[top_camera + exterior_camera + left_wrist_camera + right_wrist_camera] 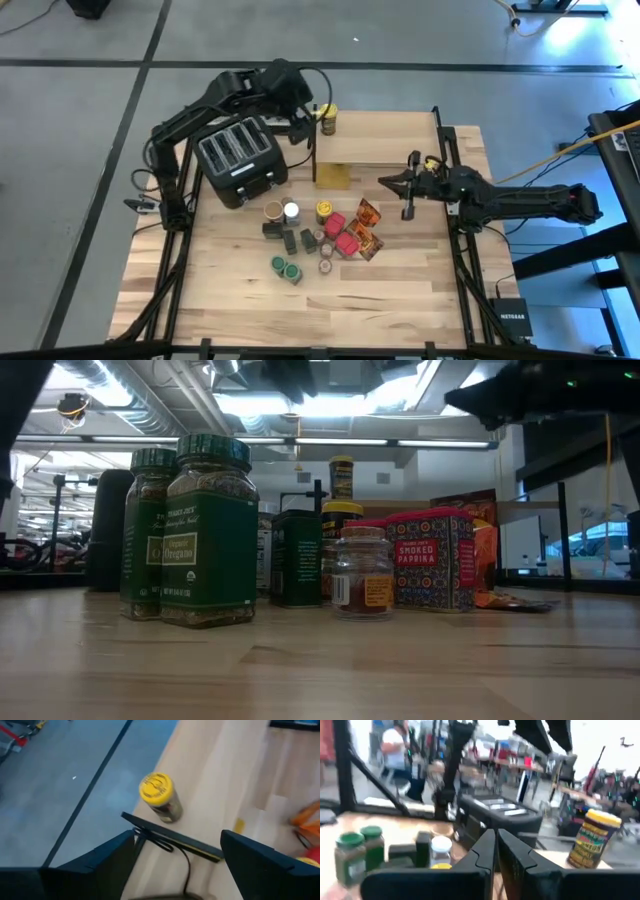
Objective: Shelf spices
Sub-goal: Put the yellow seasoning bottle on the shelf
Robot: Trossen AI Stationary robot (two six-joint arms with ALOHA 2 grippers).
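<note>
The left gripper [308, 122] is wide open and holds nothing; just past its fingertips a small jar with a yellow lid [160, 796] stands alone on the pale wooden shelf [400, 140], likely just let go. The right gripper [395, 183] is squeezed shut and empty, moving over the table [420, 280], with the other spice jars and tins [310, 235] clustered near it, below the shelf.

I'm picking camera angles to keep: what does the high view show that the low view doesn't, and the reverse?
Only the high view shows the toaster's four slots and the top of the shelf plank. Only the low view lets you read labels, such as the smoked paprika tin, and see the room behind. Both show the green-lidded jars and the cluster of spices on the table.
</note>
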